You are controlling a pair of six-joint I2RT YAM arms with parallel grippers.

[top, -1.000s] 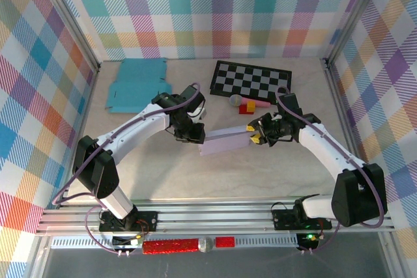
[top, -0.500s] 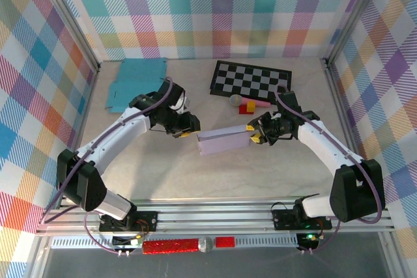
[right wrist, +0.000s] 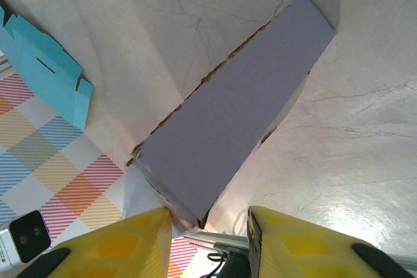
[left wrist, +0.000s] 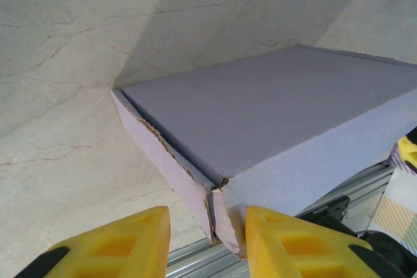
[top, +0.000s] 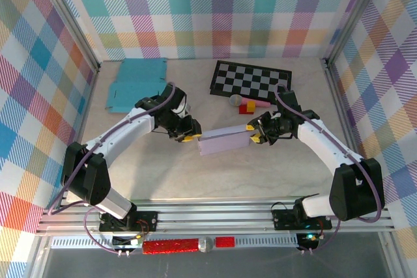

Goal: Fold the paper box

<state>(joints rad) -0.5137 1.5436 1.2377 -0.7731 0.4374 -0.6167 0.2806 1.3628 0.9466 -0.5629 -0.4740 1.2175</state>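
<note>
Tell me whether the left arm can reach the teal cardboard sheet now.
Probably yes: the left gripper is open at the lavender box's end, and nothing lies between it and the teal sheet.

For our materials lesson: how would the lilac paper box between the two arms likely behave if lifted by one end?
The lilac box probably feels light: thin card walls. Its torn, gaping corner seam suggests it may flex or spring open. Flat and broad, it should slide, not roll.

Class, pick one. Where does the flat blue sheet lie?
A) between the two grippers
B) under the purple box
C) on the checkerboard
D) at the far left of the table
D: the blue sheet lies flat at the far left of the table, well apart from the purple box.
</note>
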